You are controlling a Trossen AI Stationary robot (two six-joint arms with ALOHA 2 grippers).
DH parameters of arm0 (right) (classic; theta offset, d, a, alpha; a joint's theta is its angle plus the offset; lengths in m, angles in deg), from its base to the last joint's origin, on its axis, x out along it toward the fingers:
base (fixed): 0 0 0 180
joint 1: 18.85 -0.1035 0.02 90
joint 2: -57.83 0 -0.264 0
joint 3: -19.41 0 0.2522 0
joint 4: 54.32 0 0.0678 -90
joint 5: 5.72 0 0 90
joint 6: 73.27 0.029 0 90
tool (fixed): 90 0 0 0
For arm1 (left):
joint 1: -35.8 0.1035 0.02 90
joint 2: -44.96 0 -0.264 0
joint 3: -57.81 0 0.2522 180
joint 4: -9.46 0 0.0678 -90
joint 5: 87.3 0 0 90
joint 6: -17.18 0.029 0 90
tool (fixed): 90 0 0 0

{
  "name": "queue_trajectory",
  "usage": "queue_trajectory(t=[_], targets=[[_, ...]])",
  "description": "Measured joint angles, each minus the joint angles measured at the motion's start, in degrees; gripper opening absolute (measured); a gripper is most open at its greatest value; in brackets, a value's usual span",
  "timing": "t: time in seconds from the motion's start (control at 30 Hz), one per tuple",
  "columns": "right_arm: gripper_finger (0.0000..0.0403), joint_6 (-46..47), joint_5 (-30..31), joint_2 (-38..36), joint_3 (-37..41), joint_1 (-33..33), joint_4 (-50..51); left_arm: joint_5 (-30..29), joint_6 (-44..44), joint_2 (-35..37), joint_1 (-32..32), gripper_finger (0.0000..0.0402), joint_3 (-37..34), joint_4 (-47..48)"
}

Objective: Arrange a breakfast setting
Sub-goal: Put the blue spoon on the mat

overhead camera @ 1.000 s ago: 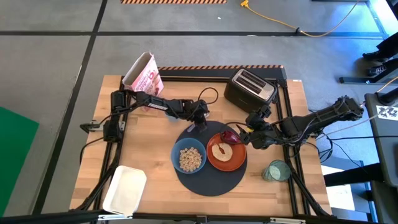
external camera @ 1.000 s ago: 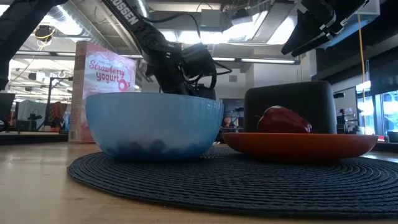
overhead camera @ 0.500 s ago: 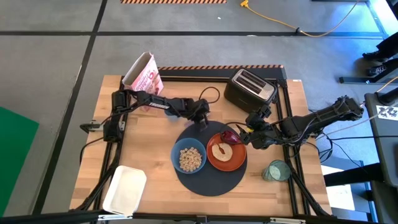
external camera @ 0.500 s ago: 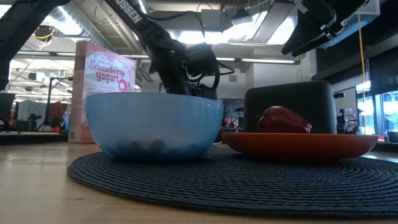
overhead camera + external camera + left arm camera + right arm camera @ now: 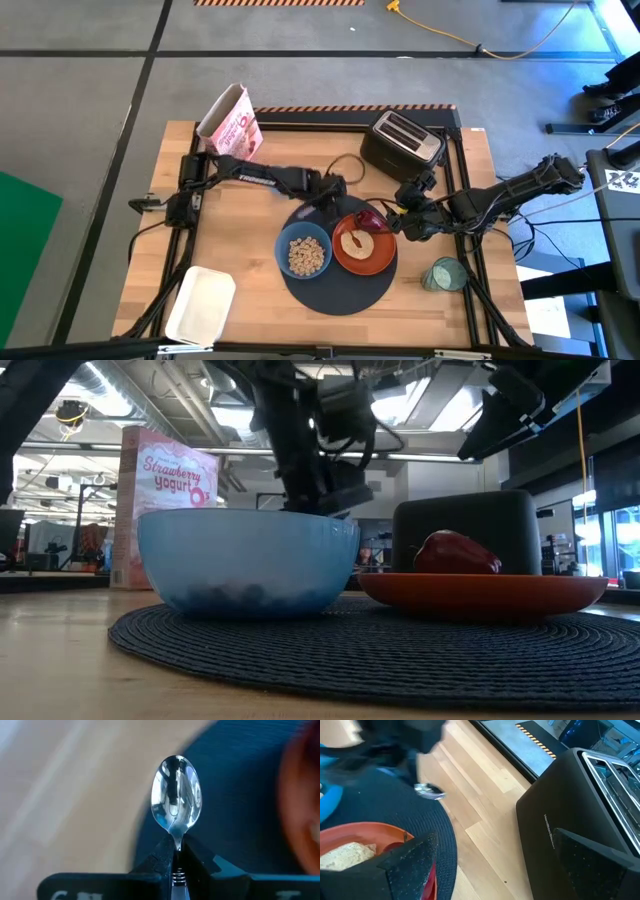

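Note:
A dark round mat point(image 5: 335, 275) holds a blue bowl point(image 5: 304, 253) of cereal and an orange plate point(image 5: 365, 245) with bread point(image 5: 356, 242) and a dark red fruit point(image 5: 371, 216). My left gripper point(image 5: 332, 193) is at the mat's far edge, shut on a metal spoon point(image 5: 176, 795). The spoon also shows in the right wrist view point(image 5: 430, 791). My right gripper point(image 5: 402, 216) is open and empty above the plate's right rim, beside the fruit. A pale green cup point(image 5: 443, 274) stands on the table, right of the mat. My left gripper pinches the spoon's handle point(image 5: 176, 844) between its two fingers, just behind the spoon's bowl. The fingers lie along the handle, and the spoon's bowl sticks out past the fingertips over the mat's far edge. More of the handle shows behind the fingers.
A black toaster point(image 5: 402, 142) stands at the far right, close behind my right gripper. A pink cereal box point(image 5: 232, 122) stands at the far left. A white tray point(image 5: 200, 303) lies at the near left corner. Bare wood shows left of the mat.
My left gripper has lifted the spoon at the mat's far edge, and shows higher in the low view. It stays shut on the spoon. The bowl, plate and fruit have not moved.

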Motion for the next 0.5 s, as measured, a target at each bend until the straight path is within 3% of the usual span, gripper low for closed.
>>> queue_trajectory(t=[0.23,0.5], targets=[[0.0383,0.0,0.6,0.0,0.5,0.0,-0.7,-7.3,-2.7,-0.2,-5.7,0.0028,0.0,-3.0],[0.0383,0.0,-0.1,0.0,0.5,0.0,-1.8,-8.0,-2.3,-5.0,-4.5,0.0029,0.0,-3.0]])
